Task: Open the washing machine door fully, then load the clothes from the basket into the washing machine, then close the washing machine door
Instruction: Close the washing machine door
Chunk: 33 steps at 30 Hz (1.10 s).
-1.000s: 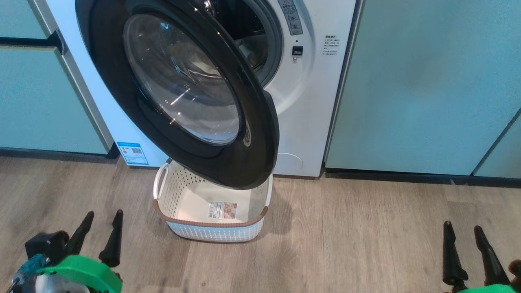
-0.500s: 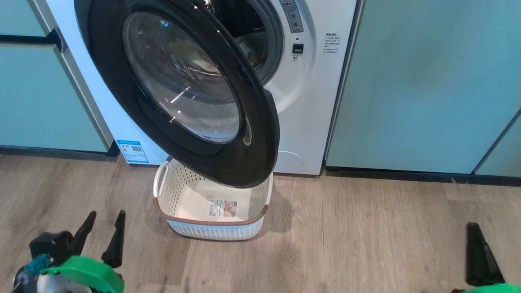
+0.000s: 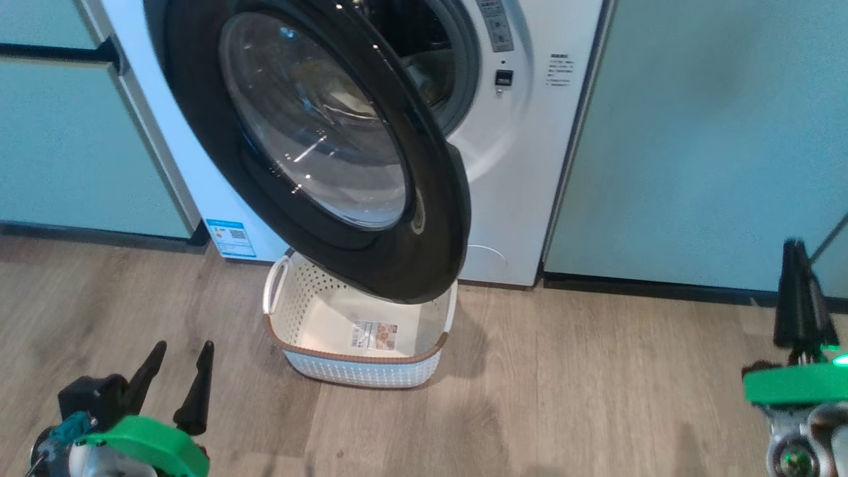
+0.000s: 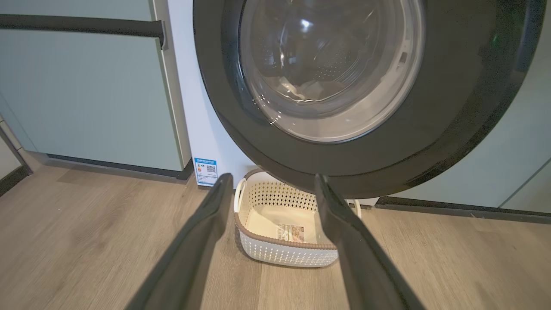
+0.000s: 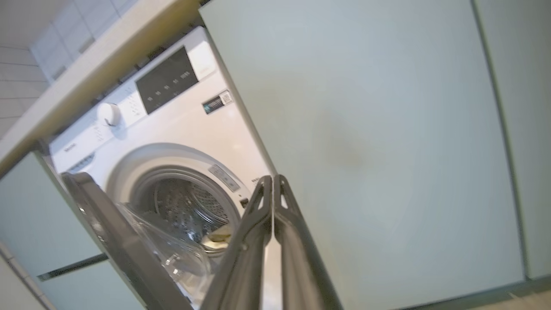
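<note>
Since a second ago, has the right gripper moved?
Yes. The right gripper has risen up the head view and shut: earlier over the floor, it now reaches past the dark plinth.

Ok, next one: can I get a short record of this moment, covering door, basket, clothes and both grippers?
door: open, lower edge hanging over the basket's rear
basket: on the floor before the machine; visible part holds no clothes, only a label
clothes: a pale piece lies in the drum
left gripper: open, low, holding nothing
right gripper: shut, holding nothing, raised
left to do: close the door
</note>
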Available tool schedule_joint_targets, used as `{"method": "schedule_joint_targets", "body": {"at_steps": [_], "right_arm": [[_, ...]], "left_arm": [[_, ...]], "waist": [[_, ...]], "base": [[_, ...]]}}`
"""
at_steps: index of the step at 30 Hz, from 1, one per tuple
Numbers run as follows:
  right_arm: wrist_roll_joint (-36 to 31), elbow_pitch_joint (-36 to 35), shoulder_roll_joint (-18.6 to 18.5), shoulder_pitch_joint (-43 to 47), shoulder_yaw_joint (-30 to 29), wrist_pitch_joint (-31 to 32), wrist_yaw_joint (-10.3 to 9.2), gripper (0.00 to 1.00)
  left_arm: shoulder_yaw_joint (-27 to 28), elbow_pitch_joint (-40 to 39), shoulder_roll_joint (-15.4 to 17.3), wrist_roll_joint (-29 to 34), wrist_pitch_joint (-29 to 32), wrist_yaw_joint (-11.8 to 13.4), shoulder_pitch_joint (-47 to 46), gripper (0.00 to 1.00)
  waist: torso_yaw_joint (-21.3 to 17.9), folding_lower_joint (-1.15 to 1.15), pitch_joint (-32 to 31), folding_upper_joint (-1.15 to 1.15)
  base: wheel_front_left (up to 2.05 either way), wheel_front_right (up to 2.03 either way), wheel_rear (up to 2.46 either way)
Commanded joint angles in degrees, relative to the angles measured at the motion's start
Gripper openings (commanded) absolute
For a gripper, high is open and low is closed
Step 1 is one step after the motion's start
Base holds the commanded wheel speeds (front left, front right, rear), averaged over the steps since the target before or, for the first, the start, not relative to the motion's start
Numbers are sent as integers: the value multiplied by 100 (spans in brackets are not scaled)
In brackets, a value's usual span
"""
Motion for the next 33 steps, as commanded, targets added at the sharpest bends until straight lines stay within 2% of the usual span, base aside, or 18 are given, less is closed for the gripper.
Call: {"method": "schedule_joint_targets", "body": {"at_steps": [1,7,14,18,26,33], "right_arm": [[75,-287,-113,-338,179,-55,2,0],[700,-838,-146,-711,585,-55,2,0],[844,-1489,-357,-1175,1577,-55,2,0],[604,-1673,-504,-1466,2348,-55,2,0],[113,-1428,-494,-1863,3694,-55,2,0],[-18,-955,-427,-1927,4543,-55,2,0]], "left_arm": [[228,-144,117,70,-60,-7,-338,100],[127,-106,106,120,-60,-7,-341,100],[91,-68,108,144,-60,-7,-381,100],[53,-66,108,158,-60,-7,-400,100],[-69,-1,64,194,-60,-7,-520,100],[-278,129,15,232,-60,-7,-734,100]], "waist": [[68,0,-24,0],[291,0,-93,0],[509,0,-140,0],[622,0,-155,0],[913,0,-164,0],[1179,0,-148,0]], "base": [[0,0,0],[0,0,0],[0,0,0],[0,0,0],[0,0,0],[0,0,0]]}}
